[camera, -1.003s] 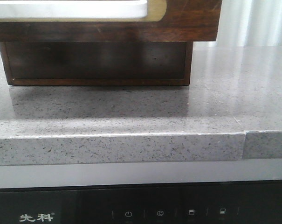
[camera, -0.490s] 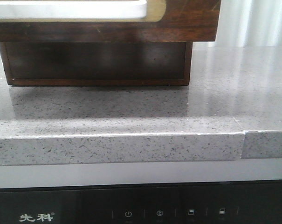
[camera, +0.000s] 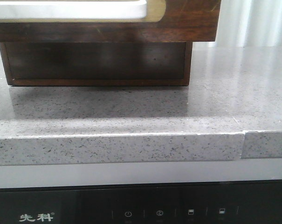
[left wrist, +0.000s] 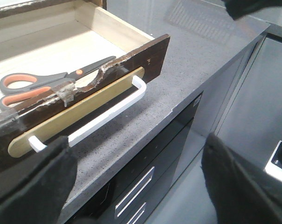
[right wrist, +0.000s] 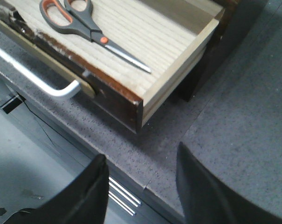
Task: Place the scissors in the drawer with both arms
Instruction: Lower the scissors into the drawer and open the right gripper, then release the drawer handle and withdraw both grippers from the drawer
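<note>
**A:** Scissors [right wrist: 87, 27] are lying flat on the pale wood floor inside the drawer [right wrist: 168, 56], which is pulled out over the grey countertop [camera: 131, 112]. Handles sit toward the drawer's front.

**B:** Yep, and the white handle [left wrist: 108, 114] on the front isn't touched by anything. Left gripper [left wrist: 136, 182] has its fingers spread wide, holding nothing. Right gripper [right wrist: 141, 196] is apart too, hovering off the drawer's corner.

Dark grey, orange-lined scissors [right wrist: 80, 23]; dark brown drawer [right wrist: 117, 95] with pale striped wood floor; speckled grey countertop [camera: 131, 112].
</note>
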Controlling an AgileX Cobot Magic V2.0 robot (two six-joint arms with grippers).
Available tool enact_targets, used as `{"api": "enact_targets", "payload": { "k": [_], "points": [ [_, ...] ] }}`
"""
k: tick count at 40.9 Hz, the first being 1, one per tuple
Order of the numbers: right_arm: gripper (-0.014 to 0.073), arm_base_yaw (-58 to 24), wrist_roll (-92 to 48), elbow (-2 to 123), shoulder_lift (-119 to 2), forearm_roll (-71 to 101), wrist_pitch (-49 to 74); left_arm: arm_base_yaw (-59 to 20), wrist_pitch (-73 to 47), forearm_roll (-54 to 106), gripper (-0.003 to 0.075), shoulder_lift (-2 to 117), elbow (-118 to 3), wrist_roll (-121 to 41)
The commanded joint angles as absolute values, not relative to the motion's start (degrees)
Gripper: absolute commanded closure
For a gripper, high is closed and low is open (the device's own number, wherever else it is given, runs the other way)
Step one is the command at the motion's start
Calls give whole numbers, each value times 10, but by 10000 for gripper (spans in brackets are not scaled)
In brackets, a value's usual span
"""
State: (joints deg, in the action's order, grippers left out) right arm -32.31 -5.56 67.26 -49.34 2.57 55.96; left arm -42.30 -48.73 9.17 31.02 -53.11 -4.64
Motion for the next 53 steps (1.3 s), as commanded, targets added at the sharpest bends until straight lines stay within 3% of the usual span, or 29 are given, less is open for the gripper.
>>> {"api": "enact_targets", "payload": {
  "k": [1,12,29,34,44,48,53],
  "points": [
    [223,-320,-56,633,-436,39,509,-427,-439,101,174,314,-548,-41],
    [223,-320,-56,563,-321,44,509,-427,-437,101,174,314,-548,-41],
    [237,-320,-56,563,-295,44,497,-427,-437,101,190,314,-548,-41],
    [358,-320,-56,563,-295,44,489,-427,-437,101,308,314,-548,-41],
    [660,-320,-56,563,-295,44,489,-427,-437,101,625,314,-548,-41],
    [662,-320,-56,563,-295,44,488,-427,-437,98,738,314,-548,-41],
    [662,-320,-56,563,-295,44,487,-427,-437,83,741,314,-548,-41]
  ]
}}
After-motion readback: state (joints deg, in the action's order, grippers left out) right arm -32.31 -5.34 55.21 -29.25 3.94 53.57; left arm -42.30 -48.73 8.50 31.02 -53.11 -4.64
